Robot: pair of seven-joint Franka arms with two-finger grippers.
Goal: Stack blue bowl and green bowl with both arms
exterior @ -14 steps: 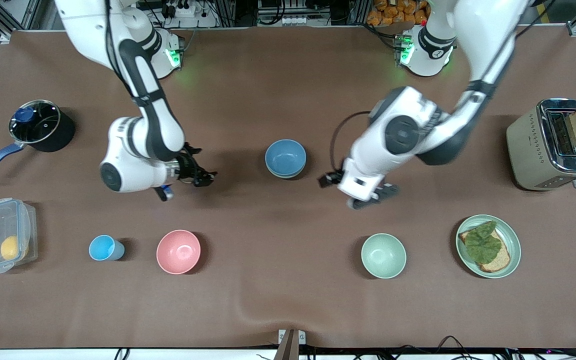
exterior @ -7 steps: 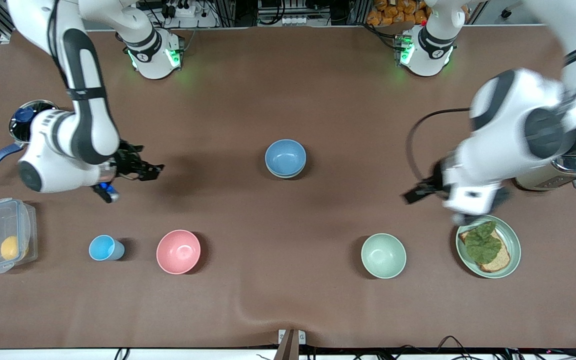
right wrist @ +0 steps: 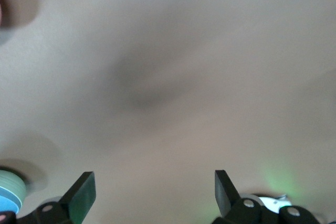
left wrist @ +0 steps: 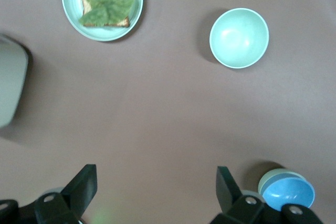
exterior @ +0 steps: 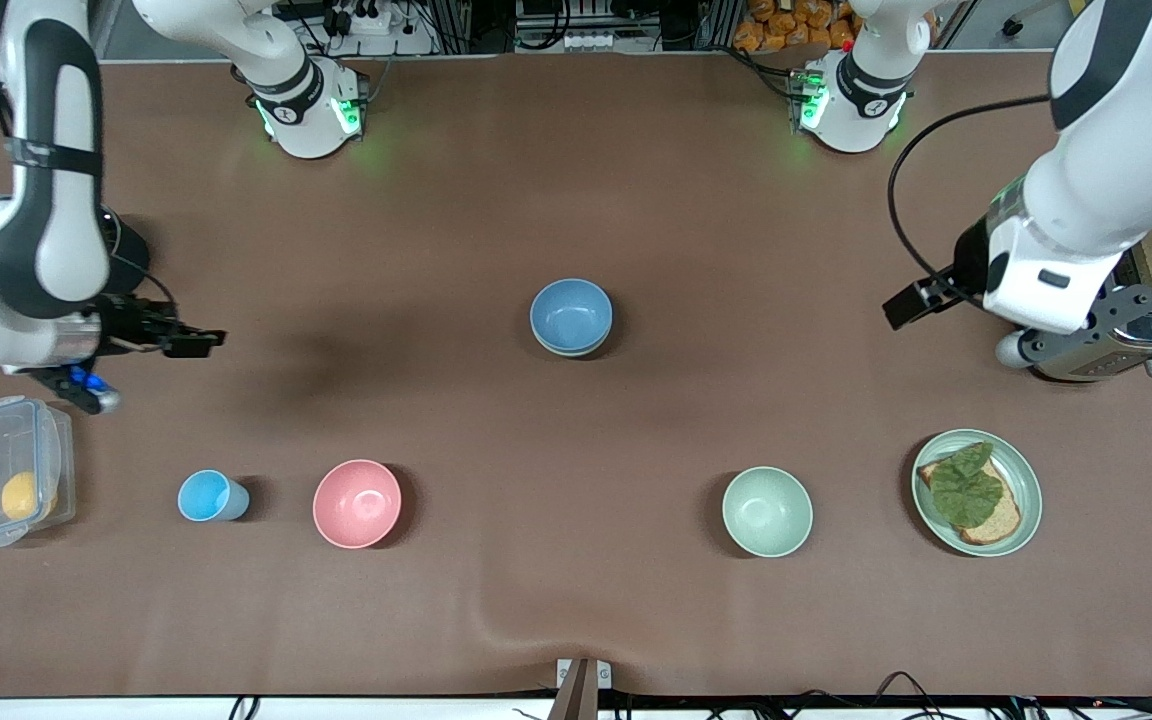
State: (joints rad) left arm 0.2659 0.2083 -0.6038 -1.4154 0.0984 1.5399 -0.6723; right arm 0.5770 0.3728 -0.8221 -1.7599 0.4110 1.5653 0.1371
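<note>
"Blue on green, as far as I can make out. The blue bowl (exterior: 571, 312) sits mid-table, and the left wrist view shows a pale green bowl (left wrist: 271, 177) rim peeking out beneath it."

"So the stack looks done?"

"I'd judge so (though from the front camera the lower rim is hard to tell apart). A second green bowl (exterior: 766, 511) stands alone, nearer the front camera and toward the left arm's end, beside the plate with toast (exterior: 1021, 520)."

"Where are the arms?"

"Both well apart from the stack. The left gripper (left wrist: 155, 182) hangs over bare table beside the toaster (exterior: 1136, 330), jaws spread wide with nothing between them. The right gripper (right wrist: 152, 184) is over bare table at its own end, beyond the lidded plastic box (exterior: 6, 470), jaws likewise released and empty."

"Which is closer to the bowls?"

"Neither by much; the stack lies between them, toward the table's middle from each. Bowls are round, so no long axis to line up on."

"Room to move?"

"Plenty. Open brown table (exterior: 576, 600) rings the stack; the pink bowl (exterior: 356, 503) and light-blue cup (exterior: 208, 496) sit nearer the front camera, out of any path. Both arms have clutter beneath them."
</note>
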